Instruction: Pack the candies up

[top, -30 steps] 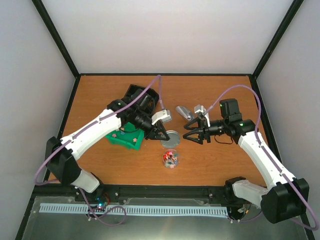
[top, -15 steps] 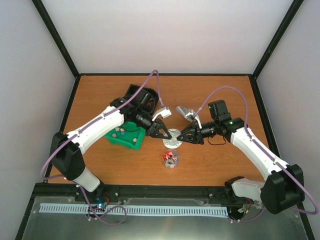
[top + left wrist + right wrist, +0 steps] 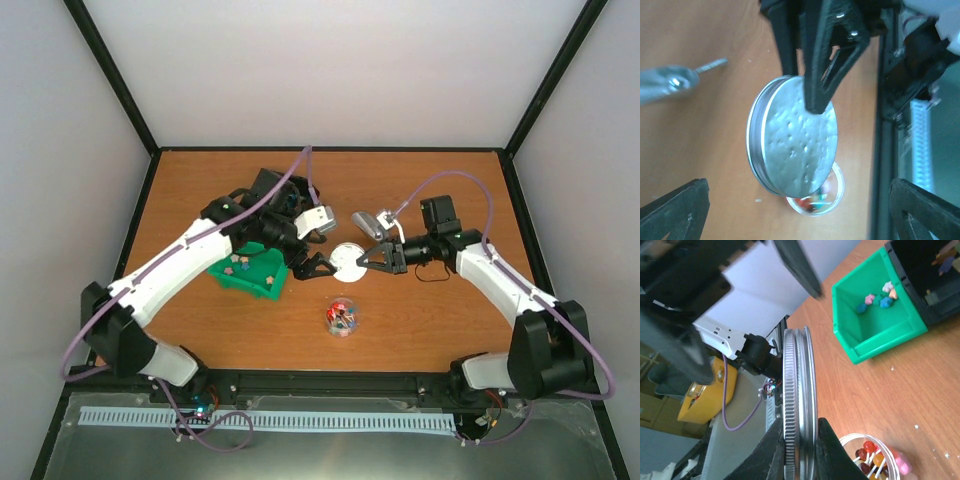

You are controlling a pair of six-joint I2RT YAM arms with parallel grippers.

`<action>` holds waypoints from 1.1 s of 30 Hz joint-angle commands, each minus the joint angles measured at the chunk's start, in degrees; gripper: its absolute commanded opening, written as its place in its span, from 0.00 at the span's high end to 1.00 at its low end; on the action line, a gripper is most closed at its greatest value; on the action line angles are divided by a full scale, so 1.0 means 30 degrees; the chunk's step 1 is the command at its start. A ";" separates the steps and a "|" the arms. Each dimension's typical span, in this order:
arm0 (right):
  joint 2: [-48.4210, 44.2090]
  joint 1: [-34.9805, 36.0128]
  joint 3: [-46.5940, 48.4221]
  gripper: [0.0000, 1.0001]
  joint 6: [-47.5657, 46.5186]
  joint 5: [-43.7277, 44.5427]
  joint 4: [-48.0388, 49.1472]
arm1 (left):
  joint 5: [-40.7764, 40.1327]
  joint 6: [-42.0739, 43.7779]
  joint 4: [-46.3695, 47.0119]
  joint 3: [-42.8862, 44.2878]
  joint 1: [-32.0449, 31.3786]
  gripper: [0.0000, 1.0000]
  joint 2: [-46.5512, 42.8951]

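Evidently the handover has gone through: half a second back both pincers met at the round silver lid (image 3: 349, 258), and now only the right gripper (image 3: 368, 257) has it. Its two fingers are clamped across the rim so that the disc lies roughly flat, lifted off the table (image 3: 430, 320) between the two arms. The left gripper (image 3: 312, 265) has drawn back toward the green bin (image 3: 262, 288) and hangs just beside the lid without touching it. Its wrist view shows its own fingers spread wide with the lid between them, not gripped. A second ago the lid sat by the left fingertips, while the right pincer waited spread open beside it. The small clear jar (image 3: 341, 318) stands uncovered on the table, nearer the arm bases than the raised lid, with a few coloured sweets inside. From above they are too small to tell whether they are stars, and the right wrist view suggests round ones on sticks. The candies (image 3: 880, 297), tiny pink, orange and blue stars, lie in the green bin, only a handful showing. I judge the lid is either being readied to close the jar or held aside to free the left arm for the stars. Packing is not finished while stars remain in the bin and the jar is open.
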 commanded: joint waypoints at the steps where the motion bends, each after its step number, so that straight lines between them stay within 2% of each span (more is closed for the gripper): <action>1: 0.0753 -0.0071 -0.0685 0.97 0.2122 -0.1029 0.1669 | -0.4377 0.5657 0.0172 0.1077 -0.2269 0.00 -0.1727; 4: 0.1455 -0.0075 -0.0735 0.97 0.2764 -0.1624 0.2130 | -0.7668 0.8748 0.0079 0.0846 -0.4380 0.00 -0.2088; 10: 0.1538 -0.0076 -0.0752 0.97 0.2950 -0.1987 0.1935 | -0.9921 1.1320 0.1035 0.0370 -0.5866 0.00 -0.1865; 16: 0.0965 -0.0084 -0.1156 0.97 0.3070 -0.2320 0.1844 | -1.1188 1.1568 0.1255 0.0854 -0.6095 0.00 -0.0632; 29: 0.0663 -0.0059 -0.1371 0.97 0.3475 -0.2743 0.2082 | -1.1752 1.1616 0.1495 0.1026 -0.6892 0.00 0.0593; 33: 0.0413 -0.0074 -0.1527 0.97 0.3417 -0.2533 0.2042 | -1.2004 1.1547 0.1602 0.1030 -0.7107 0.04 0.0654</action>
